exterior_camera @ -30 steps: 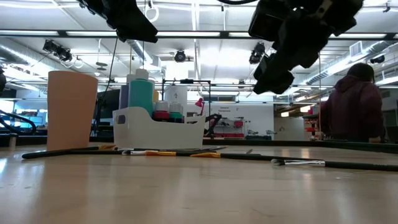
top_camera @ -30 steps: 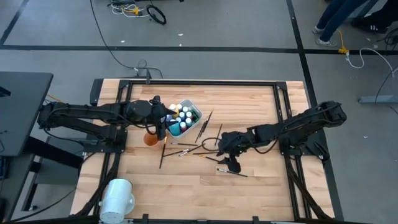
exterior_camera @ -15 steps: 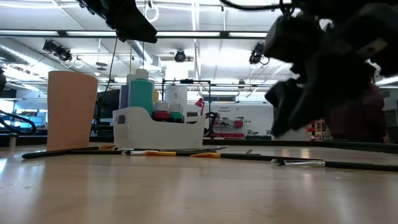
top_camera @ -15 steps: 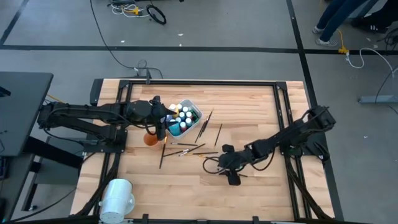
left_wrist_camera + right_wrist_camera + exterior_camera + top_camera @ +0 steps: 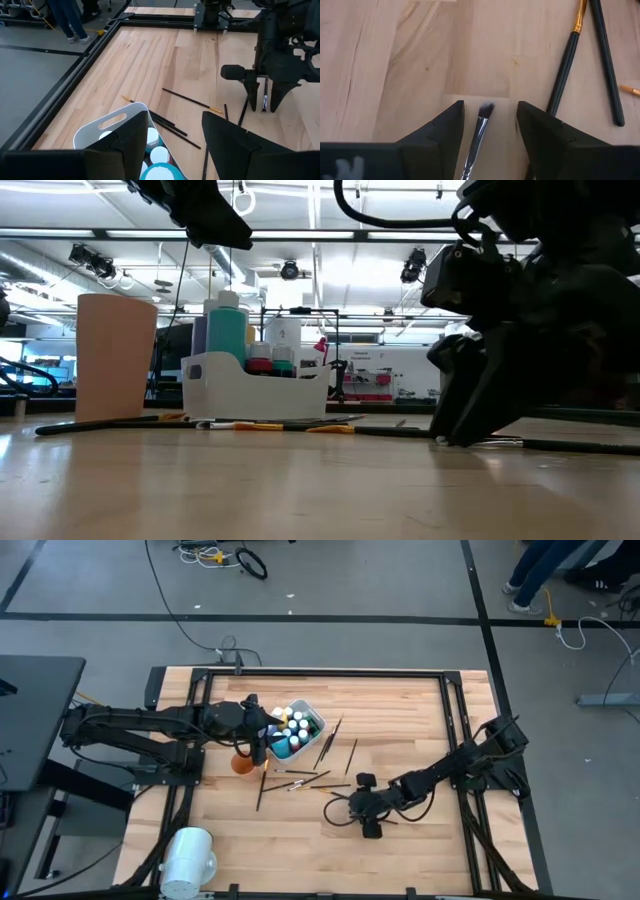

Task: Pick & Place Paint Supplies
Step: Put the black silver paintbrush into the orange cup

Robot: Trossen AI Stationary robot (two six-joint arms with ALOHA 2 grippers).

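Observation:
Several thin dark-handled brushes (image 5: pixel 300 780) lie loose on the wooden table. One with a silver ferrule (image 5: pixel 476 137) lies flat between the open fingers of my right gripper (image 5: pixel 489 107), which slants down with its tips close to the table (image 5: pixel 455 435); the fingers stand apart from the brush. Paint bottles with white caps (image 5: pixel 288 730) stand in a white tub (image 5: pixel 312 726). My left gripper (image 5: pixel 172 132) hovers open above the tub's near left end (image 5: pixel 262 740), holding nothing.
A peach cup (image 5: pixel 240 762) stands beside the tub's near side. A large white cylinder (image 5: pixel 188 855) lies at the near left corner. Two more dark brushes (image 5: pixel 565 75) lie just beyond my right gripper. Bare wood stretches along the near edge and far right.
My right gripper has come down and moved toward the table's near edge, tipping further downward, until its open fingers stand on either side of the silver-ferruled brush. The brushes, the tub and my left gripper have stayed where they were.

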